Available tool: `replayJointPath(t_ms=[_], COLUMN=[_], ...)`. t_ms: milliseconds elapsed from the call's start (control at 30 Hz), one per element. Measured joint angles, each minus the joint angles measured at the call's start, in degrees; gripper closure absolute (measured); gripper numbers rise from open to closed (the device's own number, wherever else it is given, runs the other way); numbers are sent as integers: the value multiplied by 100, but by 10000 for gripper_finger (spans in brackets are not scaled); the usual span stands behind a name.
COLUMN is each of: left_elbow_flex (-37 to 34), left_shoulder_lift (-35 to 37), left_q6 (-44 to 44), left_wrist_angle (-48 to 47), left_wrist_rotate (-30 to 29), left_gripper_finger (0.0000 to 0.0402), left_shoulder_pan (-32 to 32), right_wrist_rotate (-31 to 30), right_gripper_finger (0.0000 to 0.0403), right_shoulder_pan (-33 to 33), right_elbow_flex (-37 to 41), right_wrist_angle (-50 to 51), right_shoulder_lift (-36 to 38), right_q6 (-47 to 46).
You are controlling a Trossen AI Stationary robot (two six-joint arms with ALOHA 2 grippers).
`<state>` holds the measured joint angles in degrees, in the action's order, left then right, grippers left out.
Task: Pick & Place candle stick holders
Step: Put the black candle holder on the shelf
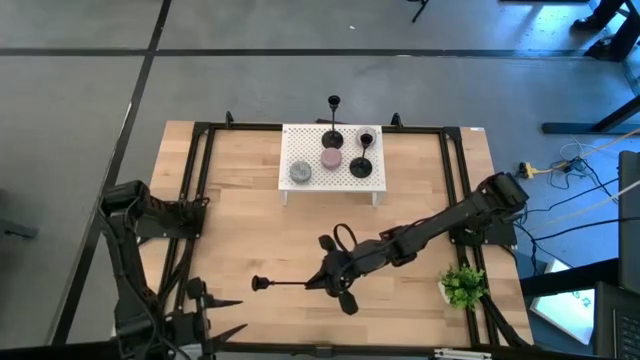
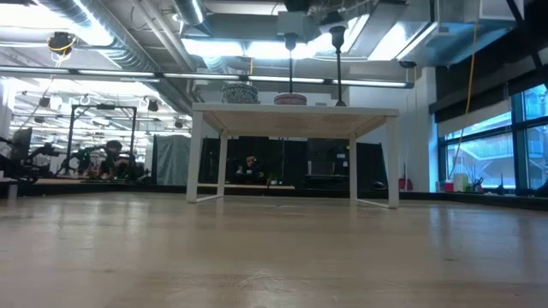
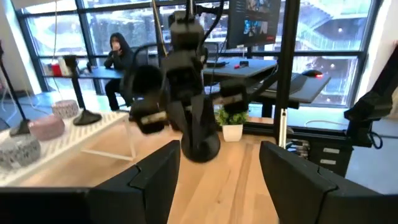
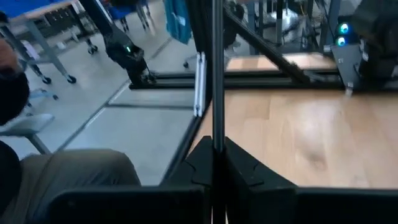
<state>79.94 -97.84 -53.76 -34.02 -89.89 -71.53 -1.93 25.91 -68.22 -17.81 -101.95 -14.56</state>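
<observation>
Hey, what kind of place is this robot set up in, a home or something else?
Most likely a robotics lab or open-plan workspace, not a home. The wooden table sits on a bare concrete floor, exposed ceiling ducts run overhead, and a person sits at a desk by large windows.

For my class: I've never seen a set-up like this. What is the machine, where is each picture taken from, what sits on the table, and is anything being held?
Two dark robot arms work at a wooden table. One picture looks straight down, one looks level across the tabletop, and one camera rides on each wrist. The right end effector is shut on a slim black candle stick holder, carried sideways. The left end effector waits open at the near edge. A small white stand holds two more holders, a third stands behind it, and three round dishes sit on it. A small green plant stands at the right.
</observation>
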Motion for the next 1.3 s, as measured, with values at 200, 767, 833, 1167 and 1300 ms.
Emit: replayJointPath(t_ms=[200, 767, 833, 1167, 1300], left_elbow_flex=[-341, -468, -468, -470, -470], left_shoulder_lift=[-2, -2, -2, -2, -2], left_q6=[-594, -824, -816, -700, -518], left_wrist_angle=[0, 38, 38, 42, 50], left_wrist_rotate=[-11, -15, -15, 262, 215], left_gripper_finger=[185, 185, 185, 185, 185], left_shoulder_pan=[4, 310, 358, 717, 825], right_wrist_rotate=[-3, -694, -925, -1503, -1499], right_gripper_finger=[391, 391, 391, 391, 391], right_shoulder_pan=[116, 591, 664, 959, 1010], right_elbow_flex=[-3, -1, -3, -3, -3], right_wrist_angle=[35, -326, -367, -750, -844], right_shoulder_lift=[192, 558, 575, 586, 586], right_q6=[196, 900, 995, 1432, 1505])
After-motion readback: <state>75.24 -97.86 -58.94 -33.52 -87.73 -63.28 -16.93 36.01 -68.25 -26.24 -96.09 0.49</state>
